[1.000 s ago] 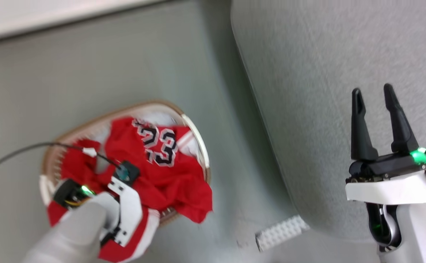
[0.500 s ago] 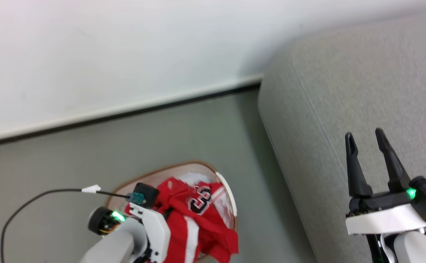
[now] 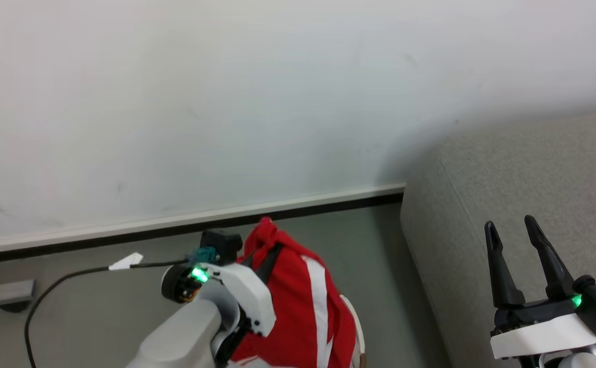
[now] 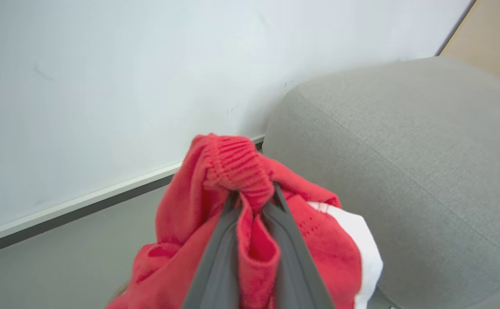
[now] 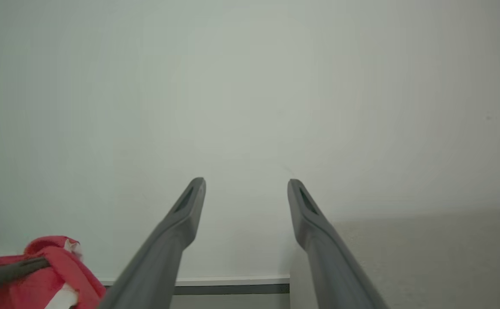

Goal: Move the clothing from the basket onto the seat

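My left gripper (image 4: 253, 197) is pinched tight on a bunched fold of the red jersey (image 3: 298, 306), and the cloth hangs from it in the air, on the left of the scene above the floor (image 3: 98, 306) and in front of the wall (image 3: 226, 102). A sliver of what I take for the basket's rim (image 3: 358, 335) shows just under the hanging cloth, on its right; whether the lower end of the jersey is clear of the basket I cannot tell, since it runs off the bottom of the head view. My right gripper (image 3: 510, 227) stands wide open with nothing in it, hovering over the near part of the sofa (image 3: 533, 168). So I judge the pick-up done and the carry not yet done: the jersey is near the sofa's left end but apart from it. What is left is to swing it right over the cushion and let go.
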